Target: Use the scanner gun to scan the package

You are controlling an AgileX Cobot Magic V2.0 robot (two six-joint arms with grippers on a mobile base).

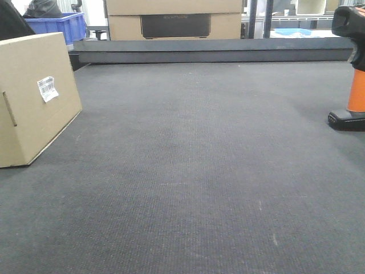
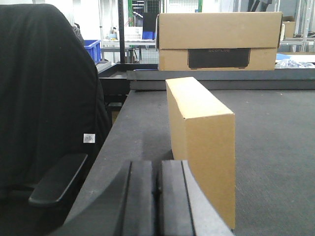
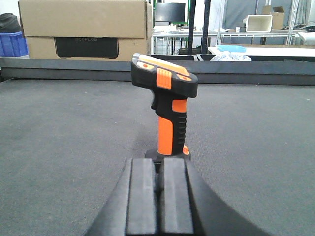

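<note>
The package [image 1: 34,97], a plain tan cardboard box, stands on edge at the left of the dark mat, its white barcode label [image 1: 47,89] facing right. In the left wrist view the package [image 2: 199,132] is just ahead and right of my left gripper [image 2: 158,169], which is shut and empty. The scanner gun [image 3: 167,103] stands upright on its black foot, orange handle below a black head. It is directly ahead of my right gripper [image 3: 158,167], which is shut with nothing in it. The front view shows the scanner gun [image 1: 353,68] at the right edge.
A bigger cardboard box with a dark panel [image 1: 174,23] sits beyond the raised back rail [image 1: 217,50]. A blue crate [image 1: 60,25] is at the back left. A black chair [image 2: 47,108] stands off the table's left edge.
</note>
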